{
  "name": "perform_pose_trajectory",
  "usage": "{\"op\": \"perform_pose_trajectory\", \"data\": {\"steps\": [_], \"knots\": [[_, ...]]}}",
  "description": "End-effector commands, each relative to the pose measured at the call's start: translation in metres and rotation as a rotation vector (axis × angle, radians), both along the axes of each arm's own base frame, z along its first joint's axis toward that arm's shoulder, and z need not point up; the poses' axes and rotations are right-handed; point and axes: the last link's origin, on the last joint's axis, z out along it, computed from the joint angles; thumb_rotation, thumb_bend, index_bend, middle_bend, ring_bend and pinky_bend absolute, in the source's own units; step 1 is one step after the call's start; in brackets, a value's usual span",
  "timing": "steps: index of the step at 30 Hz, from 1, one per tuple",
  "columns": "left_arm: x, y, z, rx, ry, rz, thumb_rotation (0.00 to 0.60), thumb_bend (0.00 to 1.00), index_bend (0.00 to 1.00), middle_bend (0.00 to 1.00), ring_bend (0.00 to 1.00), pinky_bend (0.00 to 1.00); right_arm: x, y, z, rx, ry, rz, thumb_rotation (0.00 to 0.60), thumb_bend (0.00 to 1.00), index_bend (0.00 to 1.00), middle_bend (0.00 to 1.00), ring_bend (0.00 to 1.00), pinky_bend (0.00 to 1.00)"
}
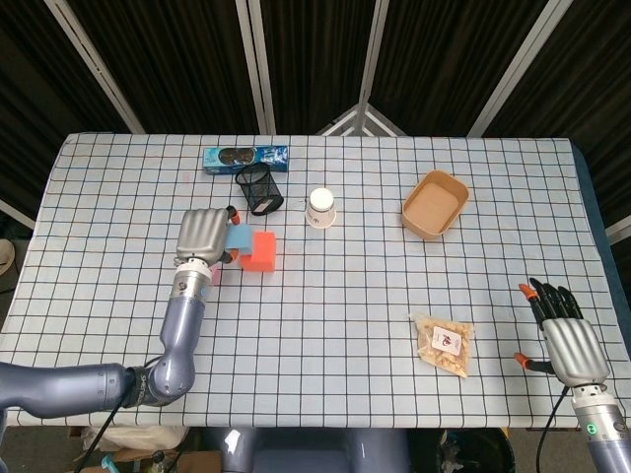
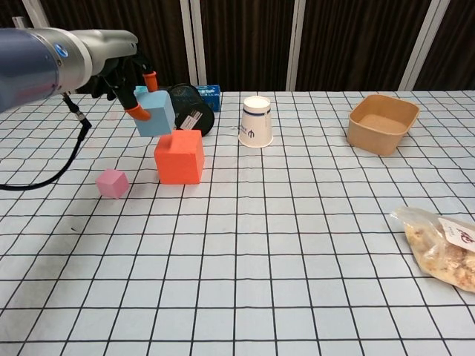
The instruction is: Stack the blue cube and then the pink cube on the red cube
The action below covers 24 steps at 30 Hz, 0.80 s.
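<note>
My left hand (image 1: 202, 236) (image 2: 119, 70) holds the light blue cube (image 2: 155, 113) (image 1: 238, 239) in the air, just above and slightly left of the red cube (image 2: 179, 156) (image 1: 260, 251). The blue cube is tilted and does not touch the red one. The small pink cube (image 2: 112, 182) lies on the table left of the red cube; in the head view only its edge (image 1: 214, 277) shows beside my forearm. My right hand (image 1: 564, 332) hovers over the table's near right corner, fingers spread, holding nothing.
A black mesh pen cup (image 2: 191, 109) lies on its side behind the red cube, with a blue box (image 1: 245, 157) further back. A white paper cup (image 2: 256, 122), a brown paper bowl (image 2: 382, 123) and a snack bag (image 2: 443, 243) sit to the right.
</note>
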Motion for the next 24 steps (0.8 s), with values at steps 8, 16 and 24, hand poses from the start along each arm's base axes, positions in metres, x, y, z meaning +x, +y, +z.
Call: {"op": "perform_pose_trajectory", "data": {"steps": [8, 16, 24], "knots": [[0.003, 0.008, -0.018, -0.052, -0.014, -0.022, 0.600, 0.40, 0.44, 0.88, 0.70, 0.72, -0.001, -0.001, 0.000, -0.005, 0.006, -0.005, 0.600, 0.09, 0.00, 0.04, 0.02, 0.00], [0.011, 0.006, -0.022, -0.047, 0.019, -0.031, 0.600, 0.40, 0.44, 0.88, 0.70, 0.72, -0.001, 0.000, 0.002, -0.009, 0.002, -0.004, 0.600, 0.09, 0.00, 0.04, 0.02, 0.00], [0.015, 0.004, -0.021, -0.003, 0.071, 0.010, 0.600, 0.40, 0.44, 0.88, 0.70, 0.72, -0.001, 0.000, 0.002, -0.006, -0.001, -0.002, 0.600, 0.09, 0.00, 0.04, 0.02, 0.00]]}}
